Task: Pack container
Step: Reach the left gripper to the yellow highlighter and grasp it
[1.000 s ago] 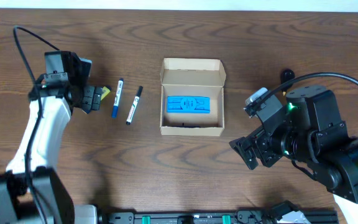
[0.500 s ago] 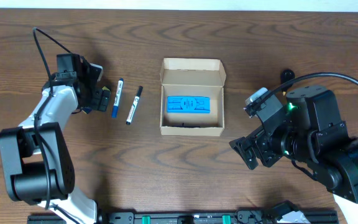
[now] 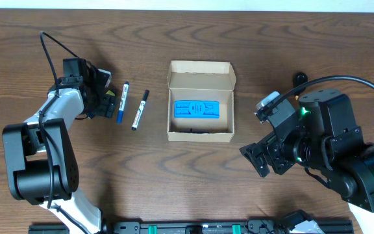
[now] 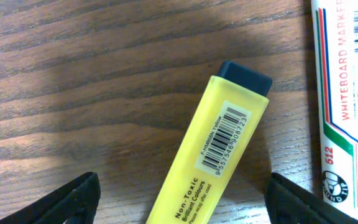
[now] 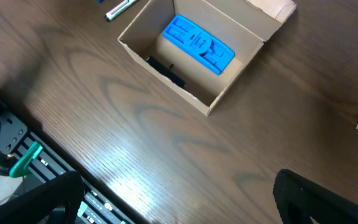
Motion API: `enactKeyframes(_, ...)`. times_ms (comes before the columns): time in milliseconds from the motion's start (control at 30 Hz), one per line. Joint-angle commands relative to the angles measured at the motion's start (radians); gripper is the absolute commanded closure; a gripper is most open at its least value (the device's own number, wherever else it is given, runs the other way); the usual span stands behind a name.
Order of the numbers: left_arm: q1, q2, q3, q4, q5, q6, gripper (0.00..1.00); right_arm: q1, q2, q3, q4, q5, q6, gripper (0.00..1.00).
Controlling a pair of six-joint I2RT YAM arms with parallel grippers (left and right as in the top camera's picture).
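Dark wood-grain table (image 3: 174, 188) fills the overhead view, with a pale strip along the far edge. The container (image 3: 200, 101) sits mid-table, flap lid folded back and open. A blue item (image 3: 199, 108) lies flat inside.

Now the change. A second ago the left hand (image 3: 106, 104) was further left and the yellow was just peeking out beside it. It has since slid in toward the pens and now covers that spot from above. The right hand (image 3: 265, 159) has not budged, and the box and both pens lie where they were.

Overhead shows a blue-capped marker (image 3: 121, 103) and a black-capped pen (image 3: 139, 110) lying well left of the box. The left wrist camera shows what the overhead hides: a yellow highlighter (image 4: 219, 143) lies between that hand's fingers, which are apart with one fingertip (image 4: 73, 199) on either side, not touching it. The whiteboard marker's label is readable just beside it. The right wrist view looks down into the box and picks out a dark item (image 5: 163, 67) along one wall. That hand's fingers are spread wide above bare table.
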Motion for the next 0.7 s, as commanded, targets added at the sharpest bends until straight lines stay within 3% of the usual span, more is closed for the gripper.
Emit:
enactKeyframes(0, 0.002, 0.033, 0.015, -0.003, 0.011, -0.001, 0.19, -0.006, 0.000, 0.009, -0.002, -0.004, 0.007, 0.01)
enactKeyframes(333, 0.002, 0.035, 0.015, -0.014, 0.022, -0.020, 0.58, -0.006, 0.000, 0.009, -0.002, -0.004, 0.007, 0.01)
enactKeyframes(667, 0.002, -0.009, 0.061, -0.076, 0.022, -0.153, 0.73, -0.006, 0.000, 0.009, -0.002, -0.004, 0.007, 0.01)
